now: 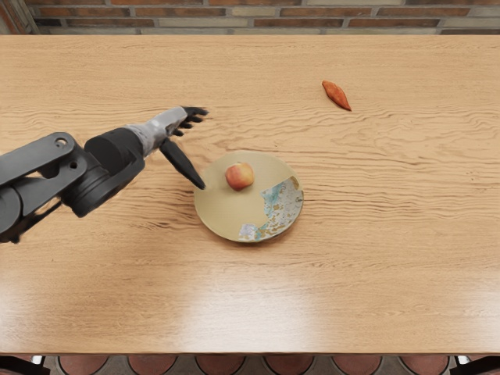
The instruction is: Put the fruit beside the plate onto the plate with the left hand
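We see the light wooden table (250, 312), red-yellow apple (240, 176) on the round beige plate (226, 212), left hand (173, 126) spread empty, brick wall (234, 16) behind.

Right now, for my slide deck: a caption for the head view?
Apple on the plate, open left hand beside its rim, sweet potato lying apart.
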